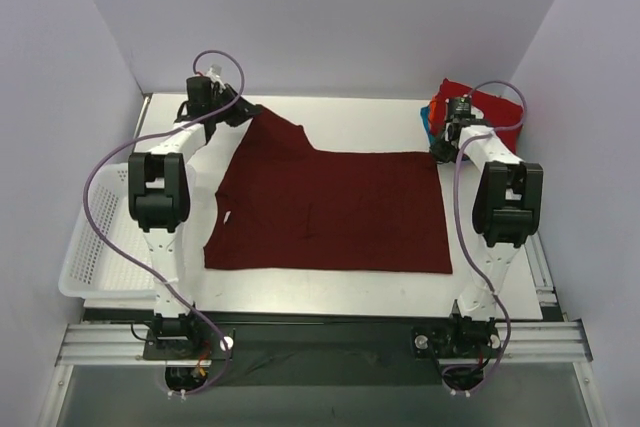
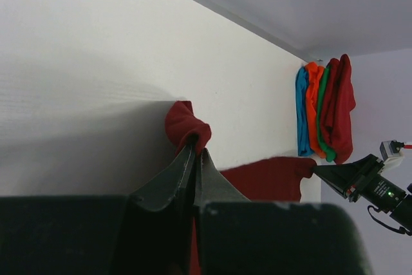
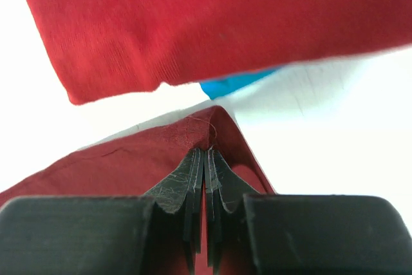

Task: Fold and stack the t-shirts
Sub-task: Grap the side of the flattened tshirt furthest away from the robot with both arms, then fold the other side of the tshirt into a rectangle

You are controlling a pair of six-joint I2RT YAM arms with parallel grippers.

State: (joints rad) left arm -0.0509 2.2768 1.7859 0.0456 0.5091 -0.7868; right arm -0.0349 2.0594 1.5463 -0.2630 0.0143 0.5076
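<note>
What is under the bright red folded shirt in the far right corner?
Under the bright red shirt, edges of a green shirt, an orange shirt and a blue shirt show. Their middles and anything else beneath are covered.

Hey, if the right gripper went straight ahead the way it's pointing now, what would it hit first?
Probably the folded red shirt just ahead. The right gripper is shut on a corner of the maroon shirt, and the depth between them is hard to judge.
</note>
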